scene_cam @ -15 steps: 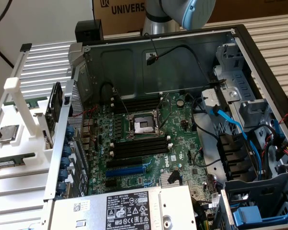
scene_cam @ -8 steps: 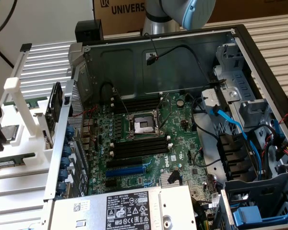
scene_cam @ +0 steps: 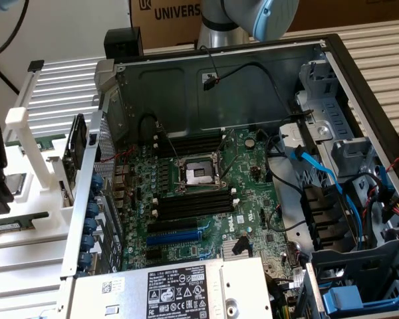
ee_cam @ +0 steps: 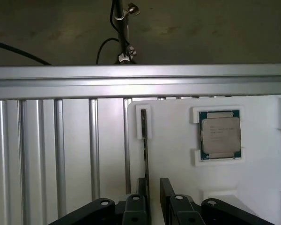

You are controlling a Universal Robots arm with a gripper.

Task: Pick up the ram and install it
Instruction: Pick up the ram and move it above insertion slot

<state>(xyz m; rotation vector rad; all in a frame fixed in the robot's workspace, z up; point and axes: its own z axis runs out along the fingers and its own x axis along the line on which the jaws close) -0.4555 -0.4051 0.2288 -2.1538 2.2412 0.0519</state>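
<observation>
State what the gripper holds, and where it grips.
Nothing is held yet. The gripper stands over the ram, which sits edge-up in its white holder; jaws apart.

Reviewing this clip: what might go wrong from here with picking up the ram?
The ram stands on edge in the white holder, seemingly in line with one finger rather than the gap of the open gripper; descending, that finger might hit it. In the case, a black cable hangs by the memory slots and might snag.

The gripper [ee_cam: 153, 187] points downward, its two black fingers [ee_cam: 166, 187] slightly parted.
</observation>
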